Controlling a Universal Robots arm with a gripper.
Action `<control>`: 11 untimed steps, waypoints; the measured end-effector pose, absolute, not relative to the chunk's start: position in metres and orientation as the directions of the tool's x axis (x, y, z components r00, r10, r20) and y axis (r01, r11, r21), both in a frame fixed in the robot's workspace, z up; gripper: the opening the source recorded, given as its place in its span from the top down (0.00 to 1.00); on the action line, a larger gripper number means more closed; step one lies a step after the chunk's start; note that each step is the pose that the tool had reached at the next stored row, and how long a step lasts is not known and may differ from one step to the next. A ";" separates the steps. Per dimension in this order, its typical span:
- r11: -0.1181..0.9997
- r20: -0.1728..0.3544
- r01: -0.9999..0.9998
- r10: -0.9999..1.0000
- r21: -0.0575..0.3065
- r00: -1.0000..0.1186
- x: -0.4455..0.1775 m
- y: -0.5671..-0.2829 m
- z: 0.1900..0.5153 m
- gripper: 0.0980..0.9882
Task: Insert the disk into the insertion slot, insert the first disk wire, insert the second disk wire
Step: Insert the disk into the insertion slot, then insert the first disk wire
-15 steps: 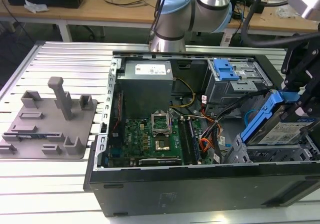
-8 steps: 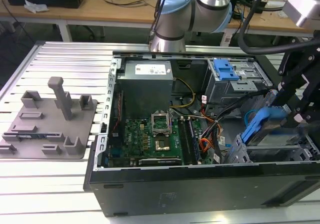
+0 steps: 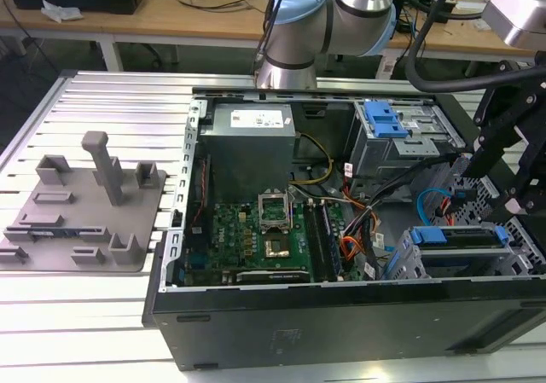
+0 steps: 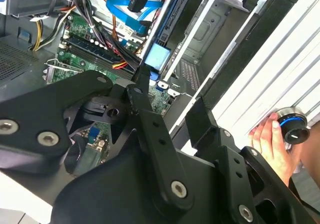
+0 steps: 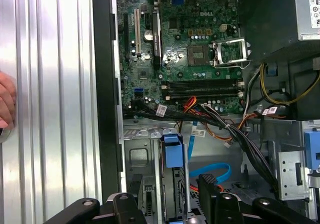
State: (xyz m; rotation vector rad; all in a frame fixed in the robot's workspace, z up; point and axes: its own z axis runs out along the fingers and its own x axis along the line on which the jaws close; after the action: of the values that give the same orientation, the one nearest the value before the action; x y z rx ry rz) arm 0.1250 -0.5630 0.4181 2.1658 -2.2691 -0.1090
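Disk (image 3: 444,235), a flat drive framed by a bright blue plastic carrier, lies in the insertion slot (image 3: 408,264). The slot is a grey perforated sheet-metal cage in the near corner of the case, at the exterior view's right. The carrier's blue front edge stands proud of the cage, so the disk is judged seated or nearly so.

Slotted aluminium table (image 3: 102,315) bears the black tower computer case (image 3: 341,323). The case lies on its side with the panel off, which lets the arm reach in from above.

Grey and pale-blue robot arm (image 3: 299,25) rises at the far side and bends toward the exterior view's right. Green motherboard (image 3: 256,229) covers the case floor to the left of the cage. Taller grey bay with a blue latch (image 3: 384,118) stands farther back.

Black two-finger gripper (image 5: 172,189) hangs over the cage. In the first wrist view its fingers (image 5: 209,194) are spread, one on each side of the blue carrier and apart from it, pinching nothing. The disk therefore rests on the cage alone.

Flat blue data cable (image 5: 210,171) loops loosely just beside the cage. Whether its end is plugged cannot be told, and the wire steps are judged not yet done.

A person's hand (image 4: 270,144) rests on the table outside the case, touching a black-and-blue knob (image 4: 293,126).
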 end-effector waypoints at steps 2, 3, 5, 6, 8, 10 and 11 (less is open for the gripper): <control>0.046 -0.045 -0.998 -0.998 0.052 -0.048 0.125 -0.563 0.418 0.48; 0.046 -0.045 -0.998 -0.998 0.052 -0.049 0.125 -0.563 0.418 0.48; 0.047 -0.045 -0.998 -0.998 0.052 -0.049 0.125 -0.563 0.418 0.48; 0.047 -0.045 -0.998 -0.998 0.052 -0.050 0.125 -0.563 0.418 0.48; 0.048 -0.044 -0.997 -0.998 0.052 -0.050 0.125 -0.563 0.418 0.48; 0.048 -0.044 -0.997 -0.998 0.052 -0.051 0.125 -0.563 0.418 0.48; 0.049 -0.042 -0.997 -0.998 0.052 -0.051 0.125 -0.563 0.418 0.48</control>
State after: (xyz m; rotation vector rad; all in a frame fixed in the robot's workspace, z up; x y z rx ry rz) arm 0.1250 -0.5629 0.4180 2.1606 -2.2709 -0.1047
